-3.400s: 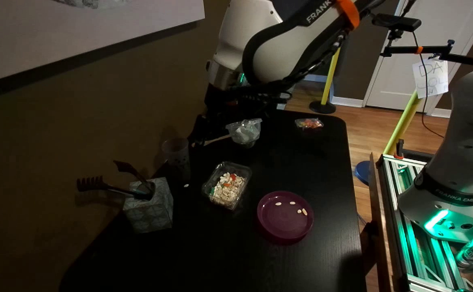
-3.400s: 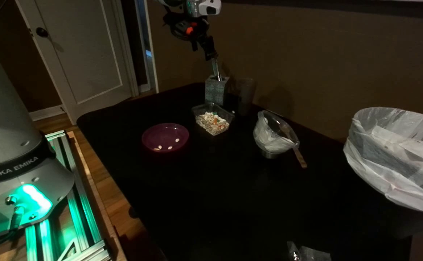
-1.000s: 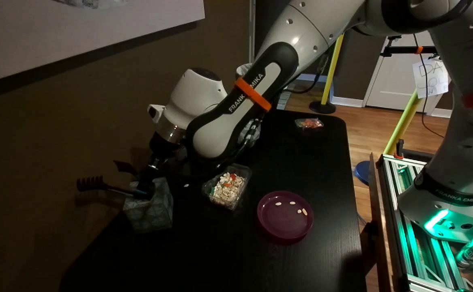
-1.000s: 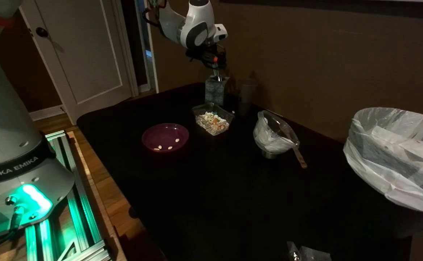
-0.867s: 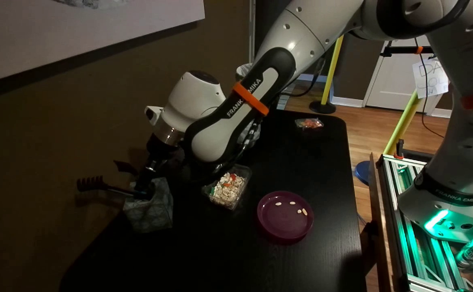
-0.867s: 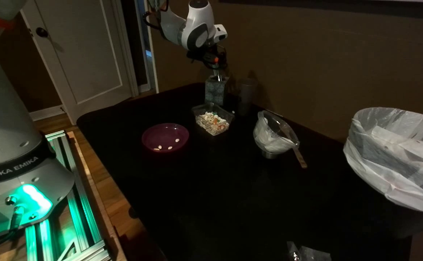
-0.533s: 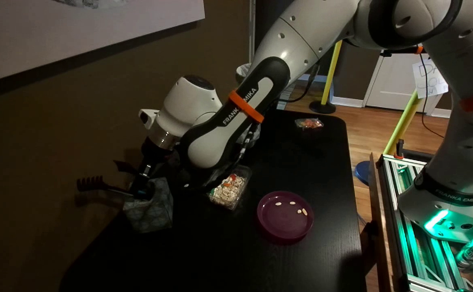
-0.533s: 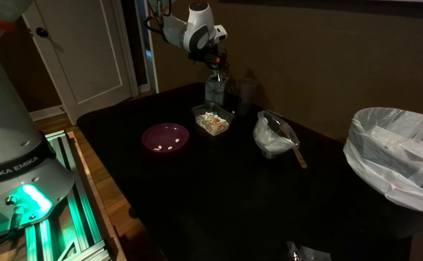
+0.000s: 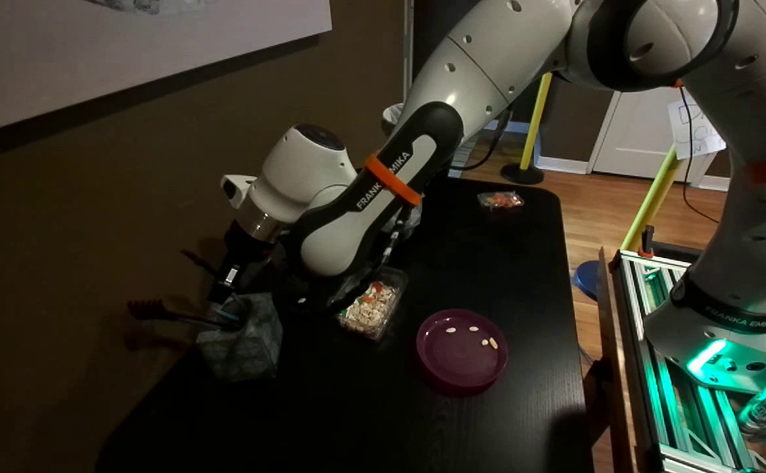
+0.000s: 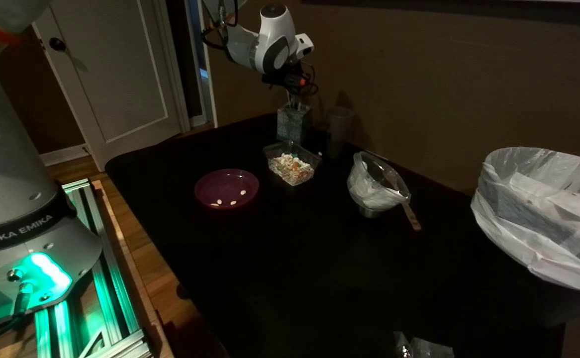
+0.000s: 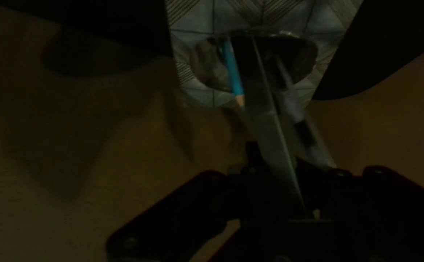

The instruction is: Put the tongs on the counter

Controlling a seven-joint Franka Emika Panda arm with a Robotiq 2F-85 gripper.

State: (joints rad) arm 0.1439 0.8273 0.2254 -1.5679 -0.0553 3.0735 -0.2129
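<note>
Wrist view has it best, dim as it is: my gripper [image 11: 277, 159] is drawn in close, clamped on the tongs [image 11: 269, 127], the flat metal running right into my hold. And the lower end? Down in the mouth of the patterned box [image 11: 230, 18], beside a blue stick [image 11: 232, 69], so not on the counter [image 10: 295, 268] yet. A greyish strip [image 11: 299, 112] runs alongside, perhaps the second arm, too blurred to be sure. In an exterior view a dark utensil [image 9: 153, 310] leans out of the same box; crowded company in there.

Now, the feel of it: thin metal, so I'd call it light, stiff along its length, springy if I squeeze across. Not fragile, but smooth, and likely to slide or twist on me. Best hold, I reckon, is square across both arms, high up near the joined end; which end I've got, I can't make out. Firm, then!

We're at the pull-out, by my reading. The call is straight up, because any slant could hook the box and drag it along. Once out, that length will want to swing, so go low and slow, wide of the purple plate [image 9: 458, 368] and the clear tub [image 10: 272, 150], and lay it flat.
</note>
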